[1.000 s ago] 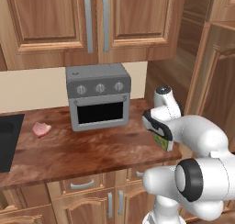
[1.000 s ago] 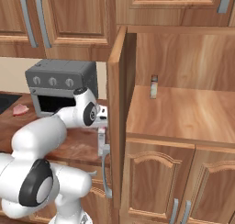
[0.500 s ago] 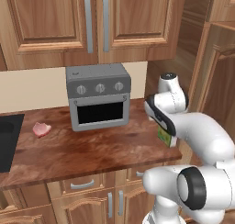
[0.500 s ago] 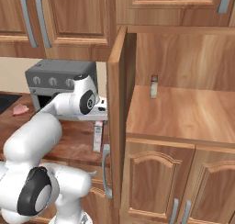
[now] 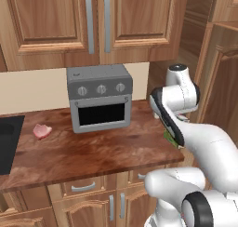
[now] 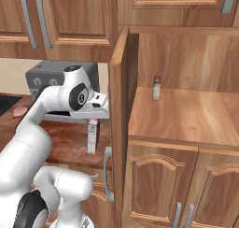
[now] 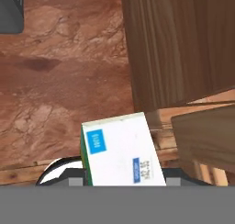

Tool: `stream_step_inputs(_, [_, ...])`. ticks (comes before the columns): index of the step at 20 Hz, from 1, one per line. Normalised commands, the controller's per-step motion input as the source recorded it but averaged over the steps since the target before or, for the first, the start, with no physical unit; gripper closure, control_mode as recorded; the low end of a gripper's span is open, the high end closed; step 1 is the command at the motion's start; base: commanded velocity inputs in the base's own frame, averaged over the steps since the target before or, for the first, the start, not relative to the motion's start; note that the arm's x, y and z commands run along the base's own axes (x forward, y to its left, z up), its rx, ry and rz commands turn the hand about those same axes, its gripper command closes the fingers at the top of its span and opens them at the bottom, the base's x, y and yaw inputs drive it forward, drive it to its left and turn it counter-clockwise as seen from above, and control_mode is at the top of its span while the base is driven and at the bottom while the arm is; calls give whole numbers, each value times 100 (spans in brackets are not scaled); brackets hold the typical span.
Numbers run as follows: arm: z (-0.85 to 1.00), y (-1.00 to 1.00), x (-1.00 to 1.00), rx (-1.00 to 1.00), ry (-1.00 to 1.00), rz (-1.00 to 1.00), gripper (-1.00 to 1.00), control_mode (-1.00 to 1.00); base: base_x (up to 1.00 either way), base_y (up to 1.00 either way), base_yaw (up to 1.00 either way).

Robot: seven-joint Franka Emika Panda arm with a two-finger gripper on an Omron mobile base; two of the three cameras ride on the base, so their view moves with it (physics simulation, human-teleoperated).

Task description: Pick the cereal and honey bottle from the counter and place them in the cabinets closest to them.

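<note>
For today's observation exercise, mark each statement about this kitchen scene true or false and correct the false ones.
1. The gripper holds the cereal clear of the counter. True.
2. The cabinet door beside the arm is closed. False: it stands open, showing the wooden shelf.
3. A small box stands at the back of the shelf. True.
4. The toaster oven door hangs open. False: it is shut.
5. A pink lump lies on the counter left of the oven. True.
</note>
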Motion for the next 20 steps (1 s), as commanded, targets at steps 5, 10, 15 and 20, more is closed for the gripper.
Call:
stream_step_inputs(5, [39,13,-62,0,-7,0,100,-100,0,0,0])
stream_step_inputs(10, [42,12,-67,0,-8,0,100,-100,0,0,0])
stream_step_inputs(15, [46,13,-69,0,-9,0,100,-100,0,0,0])
stream_step_inputs(20, [40,14,-73,0,-8,0,100,-100,0,0,0])
